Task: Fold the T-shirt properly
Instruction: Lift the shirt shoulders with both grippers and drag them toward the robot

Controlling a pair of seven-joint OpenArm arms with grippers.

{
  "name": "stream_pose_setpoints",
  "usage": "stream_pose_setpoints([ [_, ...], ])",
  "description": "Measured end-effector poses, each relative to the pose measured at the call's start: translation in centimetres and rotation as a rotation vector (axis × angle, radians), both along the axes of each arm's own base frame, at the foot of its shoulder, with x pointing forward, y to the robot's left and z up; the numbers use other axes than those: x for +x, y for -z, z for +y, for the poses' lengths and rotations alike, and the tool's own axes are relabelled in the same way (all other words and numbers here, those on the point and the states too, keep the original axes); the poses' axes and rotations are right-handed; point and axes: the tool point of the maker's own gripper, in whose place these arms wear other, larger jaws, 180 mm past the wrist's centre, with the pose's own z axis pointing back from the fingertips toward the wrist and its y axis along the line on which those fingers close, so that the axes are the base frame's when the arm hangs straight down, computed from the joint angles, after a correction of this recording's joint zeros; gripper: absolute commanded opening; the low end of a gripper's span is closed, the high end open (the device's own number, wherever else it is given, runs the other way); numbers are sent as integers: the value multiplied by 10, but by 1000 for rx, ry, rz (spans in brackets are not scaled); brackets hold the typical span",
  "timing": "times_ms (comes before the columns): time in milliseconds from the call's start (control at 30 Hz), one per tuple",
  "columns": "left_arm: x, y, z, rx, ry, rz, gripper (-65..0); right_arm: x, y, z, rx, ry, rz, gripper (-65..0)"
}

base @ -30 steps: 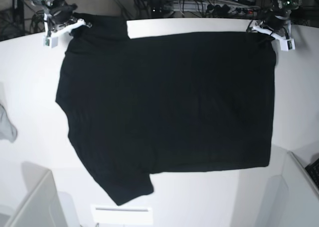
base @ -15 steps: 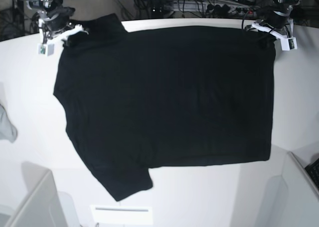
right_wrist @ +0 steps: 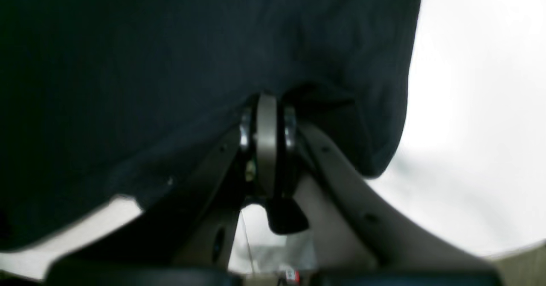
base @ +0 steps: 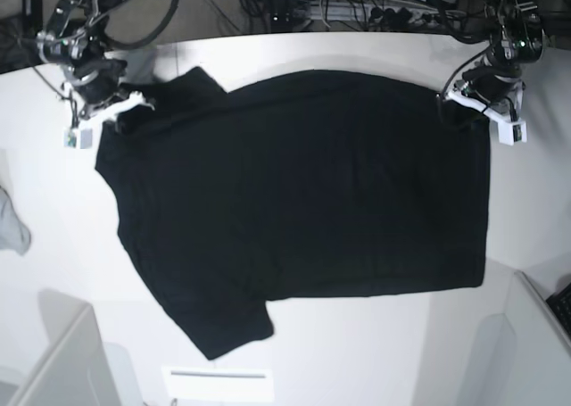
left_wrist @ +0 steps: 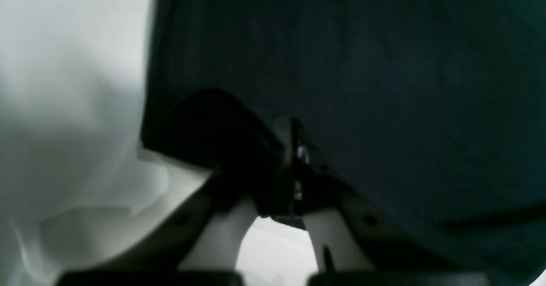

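- Base view: the T-shirt (base: pixel 303 192) lies spread on the white desk (base: pixel 535 201), plain black side up, one sleeve pointing toward the near edge at lower left.
- Left pincer (base: pixel 470 100), at the right of the base view, is clenched on the shirt's far right corner.
- Right pincer (base: pixel 116 111), at the left of the base view, is clenched on the far left corner, beside the other sleeve.
- Left wrist view: the jaws meet on a fold of black cloth; the shirt fills the upper right, with white desk to the left.
- Right wrist view: the jaws are closed tight on the cloth edge; fabric hangs beyond both fingers.
- Grey cloth scrap (base: pixel 12 223) lies at the desk's left edge, well apart from the shirt.
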Motion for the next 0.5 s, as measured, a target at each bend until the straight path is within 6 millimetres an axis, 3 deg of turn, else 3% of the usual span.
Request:
stream_pose_setpoints([
  [500,23,0,16,58,-86,-11,-650,51,13,4,73,-2,-14,-650],
])
